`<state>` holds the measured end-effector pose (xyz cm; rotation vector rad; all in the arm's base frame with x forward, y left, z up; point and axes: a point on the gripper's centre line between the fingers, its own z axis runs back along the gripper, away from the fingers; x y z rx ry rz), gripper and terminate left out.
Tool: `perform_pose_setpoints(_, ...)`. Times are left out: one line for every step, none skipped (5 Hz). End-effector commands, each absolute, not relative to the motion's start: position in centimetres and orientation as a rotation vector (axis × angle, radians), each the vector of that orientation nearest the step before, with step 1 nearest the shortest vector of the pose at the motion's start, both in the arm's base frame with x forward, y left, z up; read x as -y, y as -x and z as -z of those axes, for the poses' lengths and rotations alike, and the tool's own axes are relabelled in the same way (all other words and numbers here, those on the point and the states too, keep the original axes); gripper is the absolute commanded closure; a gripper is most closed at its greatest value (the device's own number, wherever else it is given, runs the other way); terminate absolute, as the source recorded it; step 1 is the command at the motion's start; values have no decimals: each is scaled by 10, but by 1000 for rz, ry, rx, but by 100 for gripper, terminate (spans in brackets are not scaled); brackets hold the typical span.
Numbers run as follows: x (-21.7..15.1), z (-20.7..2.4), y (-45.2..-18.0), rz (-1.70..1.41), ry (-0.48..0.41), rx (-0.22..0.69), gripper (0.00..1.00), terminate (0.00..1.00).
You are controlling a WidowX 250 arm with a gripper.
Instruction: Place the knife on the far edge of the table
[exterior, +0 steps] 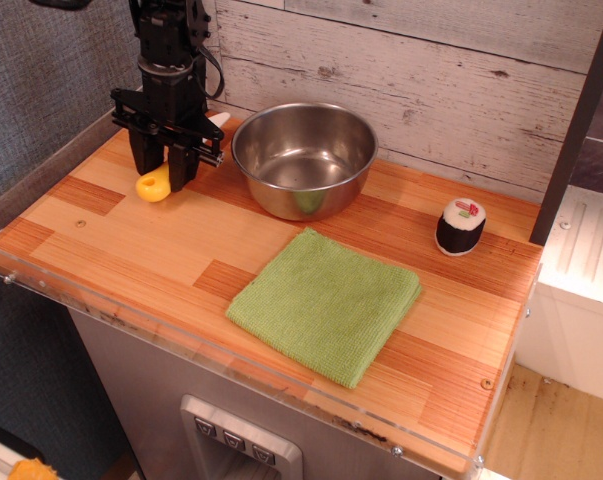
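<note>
We see the gripper at the far left of the desk, its black fingers pointing down and closed on the knife; the yellow handle end shows between and just below them, low over the planks, and we cannot tell whether it touches the wood; a cream-white tip pokes out on the right side of the gripper, near the wall; just right of it stands the steel bowl, close to the fingers but apart from them; the green cloth lies folded near the middle, toward the near edge; the sushi roll toy stands well to the right, by the far side.
</note>
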<state>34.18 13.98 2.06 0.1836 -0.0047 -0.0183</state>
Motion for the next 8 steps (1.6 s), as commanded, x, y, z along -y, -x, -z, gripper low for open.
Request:
perform_pose_setpoints(-167, -30, -342, 17, -193, 26, 100, 0)
perform_pose_setpoints(-170, -35, -340, 21, -184, 31, 0, 0)
perform_pose_setpoints(-167, -44, -336, 29, -187, 54, 0, 0)
perform_pose_setpoints(-164, -67, -324, -18, -195, 110, 0, 0)
perform_pose_setpoints(-145, -94, -302, -56, -162, 163, 0, 0)
perform_pose_setpoints(-114, -103, -275, -48, -90, 179, 0, 0)
perform_pose_setpoints(-86, -94, -260, 23, -59, 150, 0, 0)
perform_pose_setpoints(-73, -84, -252, 75, -70, 126, 0, 0)
